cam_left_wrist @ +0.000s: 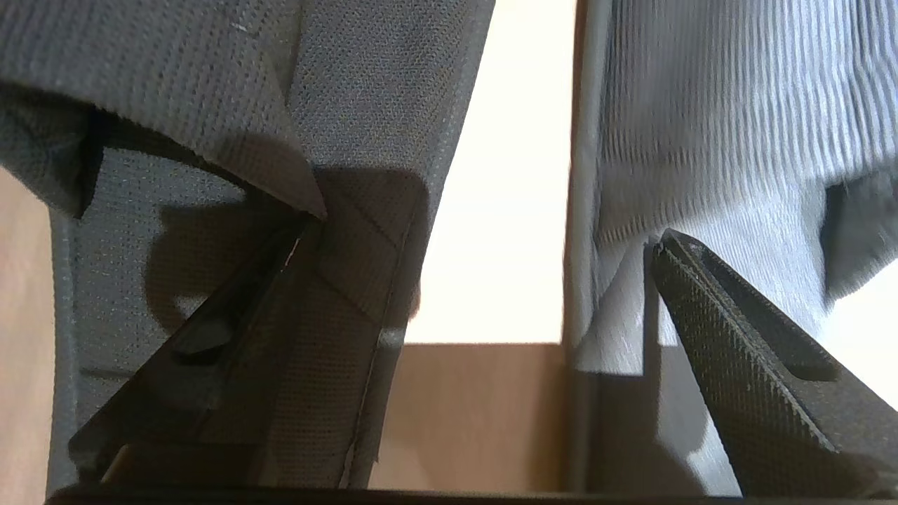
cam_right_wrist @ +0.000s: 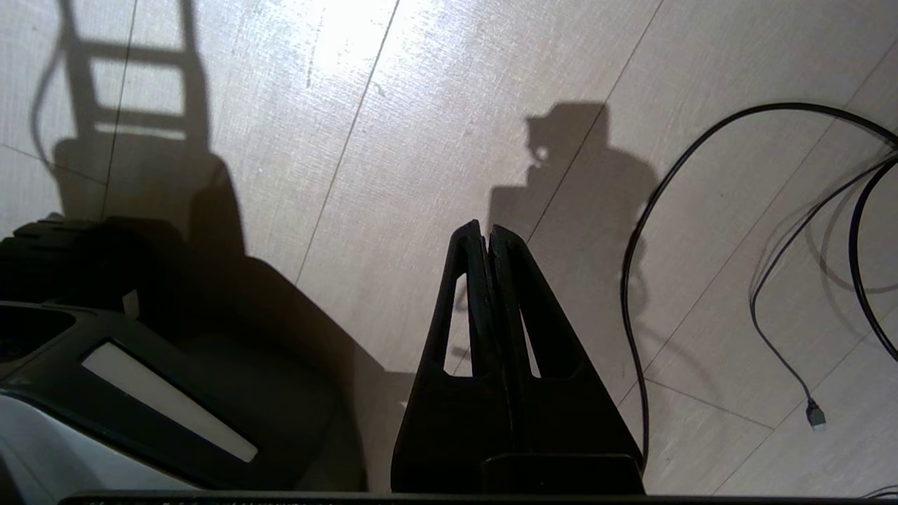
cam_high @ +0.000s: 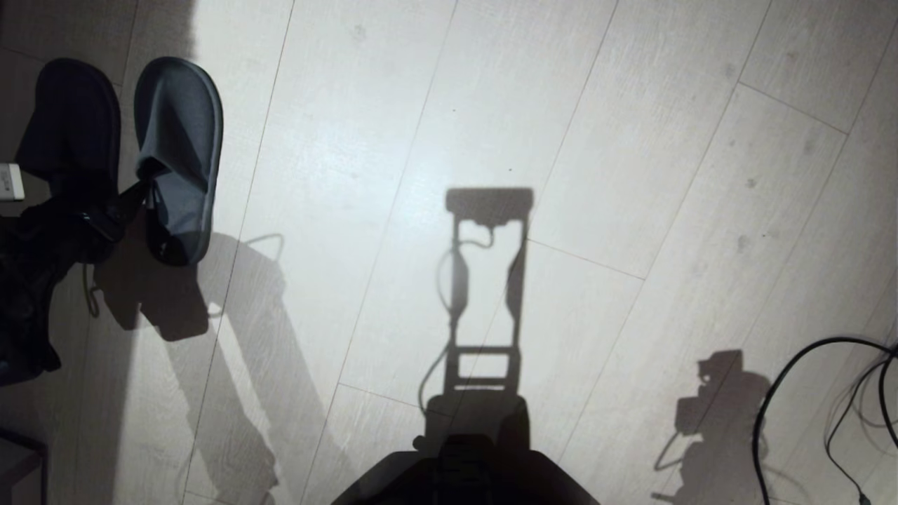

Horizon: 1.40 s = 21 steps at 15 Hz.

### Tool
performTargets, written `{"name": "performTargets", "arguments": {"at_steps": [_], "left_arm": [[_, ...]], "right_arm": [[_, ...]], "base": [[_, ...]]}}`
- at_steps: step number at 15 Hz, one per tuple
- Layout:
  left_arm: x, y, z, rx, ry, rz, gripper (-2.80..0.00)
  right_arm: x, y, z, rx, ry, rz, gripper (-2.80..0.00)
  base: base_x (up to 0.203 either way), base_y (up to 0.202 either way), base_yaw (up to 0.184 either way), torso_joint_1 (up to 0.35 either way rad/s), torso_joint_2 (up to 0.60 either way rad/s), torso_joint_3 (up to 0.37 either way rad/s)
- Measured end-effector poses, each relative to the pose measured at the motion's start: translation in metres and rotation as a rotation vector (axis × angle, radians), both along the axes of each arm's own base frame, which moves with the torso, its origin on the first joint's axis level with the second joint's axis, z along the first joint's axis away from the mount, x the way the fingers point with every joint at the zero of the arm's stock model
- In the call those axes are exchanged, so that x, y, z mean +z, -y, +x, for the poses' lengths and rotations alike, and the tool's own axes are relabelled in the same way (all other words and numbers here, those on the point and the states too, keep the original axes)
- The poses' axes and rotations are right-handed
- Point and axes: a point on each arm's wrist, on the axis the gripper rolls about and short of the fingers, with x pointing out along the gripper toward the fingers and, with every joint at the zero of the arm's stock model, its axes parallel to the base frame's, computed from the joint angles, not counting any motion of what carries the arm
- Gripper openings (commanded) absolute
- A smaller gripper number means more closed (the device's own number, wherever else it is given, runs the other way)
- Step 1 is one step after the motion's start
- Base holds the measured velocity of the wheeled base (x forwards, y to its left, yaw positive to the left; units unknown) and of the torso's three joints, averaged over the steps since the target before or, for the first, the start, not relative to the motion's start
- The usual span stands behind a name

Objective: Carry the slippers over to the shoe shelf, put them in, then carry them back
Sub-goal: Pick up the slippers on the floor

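Note:
The two dark blue-grey slippers lie side by side on the pale floor at the far left of the head view, one in light (cam_high: 179, 133) and one in shadow (cam_high: 70, 123). My left gripper (cam_high: 116, 200) reaches at their open ends. In the left wrist view it (cam_left_wrist: 484, 235) stands wide open. One fingertip (cam_left_wrist: 298, 242) is tucked under the upper of one slipper (cam_left_wrist: 379, 91). The other fingertip (cam_left_wrist: 663, 245) sits at the opening of the second slipper (cam_left_wrist: 715, 119), with bare floor between them. My right gripper (cam_right_wrist: 485, 231) hangs shut and empty over the floor. The shoe shelf is out of view.
Black cables (cam_high: 828, 393) loop over the floor at the right, also seen in the right wrist view as cables (cam_right_wrist: 652, 231). My own base (cam_high: 463, 470) fills the bottom middle. A small white object (cam_high: 10, 181) sits at the left edge, beside the shadowed slipper.

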Motion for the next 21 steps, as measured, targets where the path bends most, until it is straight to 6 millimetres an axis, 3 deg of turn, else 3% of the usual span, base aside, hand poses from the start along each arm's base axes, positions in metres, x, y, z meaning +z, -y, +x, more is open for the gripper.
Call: {"name": "performTargets", "arguments": {"at_steps": [8,16,21], "left_arm": [[0.010,0.026,-0.019,-0.140,-0.041,-0.049,0.00],[0.010,0.026,-0.020,-0.094,-0.019,0.070,0.00],[0.025,0.031,-0.034,-0.089,0.012,0.095,0.00]], "right_arm": [[0.000,0.000,0.000,0.000,0.000,0.001,-2.80],[0.000,0.000,0.000,-0.001,0.000,0.001,-2.80],[0.000,0.000,0.000,0.000,-0.001,0.001,-2.80]], "base": [[0.000,0.000,0.000,0.000,0.00,0.000],[0.000,0.000,0.000,0.000,0.00,0.000],[0.000,0.000,0.000,0.000,0.00,0.000]]}}
